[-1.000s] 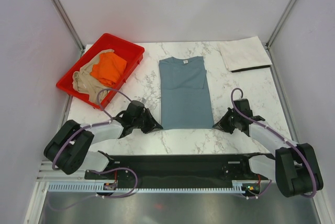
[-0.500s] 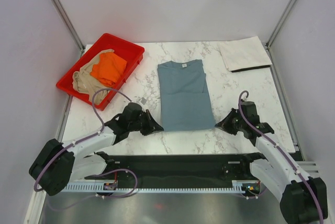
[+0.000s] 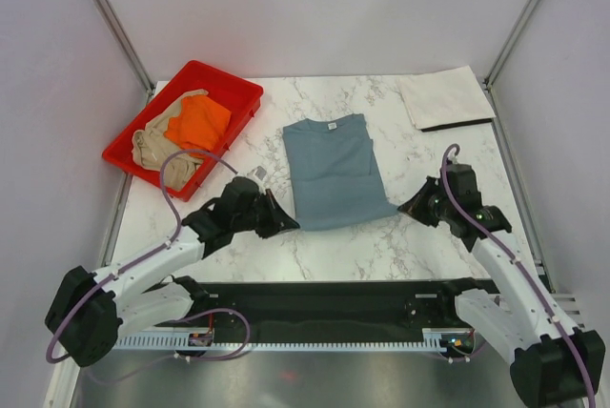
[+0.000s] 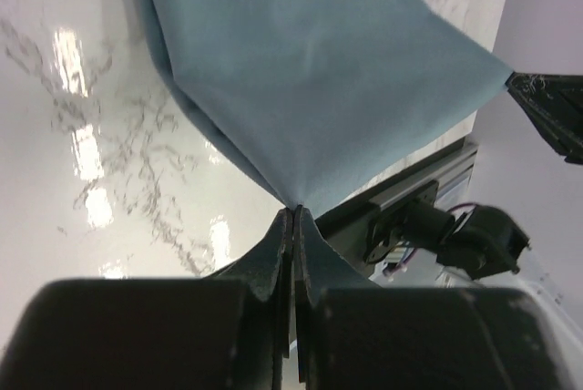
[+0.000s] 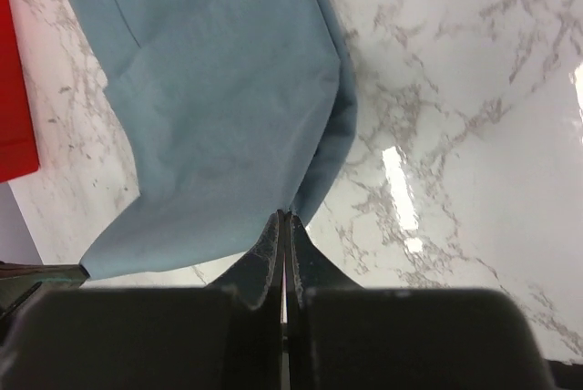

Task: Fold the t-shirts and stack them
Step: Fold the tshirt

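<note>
Near hem of the blue-grey t-shirt (image 3: 334,165) lifted off the marble table (image 3: 429,246).
The left gripper (image 3: 289,226) and the right gripper (image 3: 404,209), each clenched on a near hem corner, sit higher than a second ago. The shirt lies mid-table, now shorter and skewed leftward, collar at the far end.

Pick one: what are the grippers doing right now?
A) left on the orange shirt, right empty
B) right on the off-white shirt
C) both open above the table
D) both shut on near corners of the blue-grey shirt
D: each wrist view shows the jaws pressed together on a near corner of the blue-grey shirt, the left gripper on one corner and the right gripper on the other.
</note>
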Robot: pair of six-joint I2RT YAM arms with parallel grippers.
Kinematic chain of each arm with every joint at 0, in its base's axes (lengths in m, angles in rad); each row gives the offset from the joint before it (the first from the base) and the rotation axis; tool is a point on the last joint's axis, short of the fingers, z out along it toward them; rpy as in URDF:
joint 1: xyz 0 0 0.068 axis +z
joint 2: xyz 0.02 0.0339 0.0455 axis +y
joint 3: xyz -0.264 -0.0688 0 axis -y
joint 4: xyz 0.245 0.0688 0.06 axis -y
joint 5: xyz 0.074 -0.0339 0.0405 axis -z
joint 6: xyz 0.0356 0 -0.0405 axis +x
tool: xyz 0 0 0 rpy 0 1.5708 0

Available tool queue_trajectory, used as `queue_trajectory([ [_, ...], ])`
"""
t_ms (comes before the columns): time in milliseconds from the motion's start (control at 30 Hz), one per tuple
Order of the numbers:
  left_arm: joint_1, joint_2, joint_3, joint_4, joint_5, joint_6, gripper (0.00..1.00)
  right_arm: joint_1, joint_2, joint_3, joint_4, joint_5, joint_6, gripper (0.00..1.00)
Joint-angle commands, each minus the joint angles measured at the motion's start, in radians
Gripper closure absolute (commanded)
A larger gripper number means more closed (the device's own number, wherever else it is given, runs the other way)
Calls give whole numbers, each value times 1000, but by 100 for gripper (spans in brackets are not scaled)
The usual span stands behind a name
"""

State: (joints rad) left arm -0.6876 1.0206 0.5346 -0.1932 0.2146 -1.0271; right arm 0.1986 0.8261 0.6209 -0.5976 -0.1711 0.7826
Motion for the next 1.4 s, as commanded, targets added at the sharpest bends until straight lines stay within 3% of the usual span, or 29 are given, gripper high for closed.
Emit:
queue_trajectory([
  [0,55,50,129,-43,-3,59,98,1,91,155,38,77,-57,100],
  [333,270,332,488,-81,91,199,98,-1,539,566,117,81,-137,100],
  [433,315,435,609,-88,98,225,98,-2,675,751,124,64,-148,100],
  [833,430,831,996,-89,129,332,98,-13,1146,1226,136,-8,-154,100],
  [1167,476,1125,1283,-86,134,423,98,-41,1430,1503,145,-33,-158,100],
  [1367,511,1248,1401,-86,147,412,98,-44,1518,1536,260,-88,-154,100],
])
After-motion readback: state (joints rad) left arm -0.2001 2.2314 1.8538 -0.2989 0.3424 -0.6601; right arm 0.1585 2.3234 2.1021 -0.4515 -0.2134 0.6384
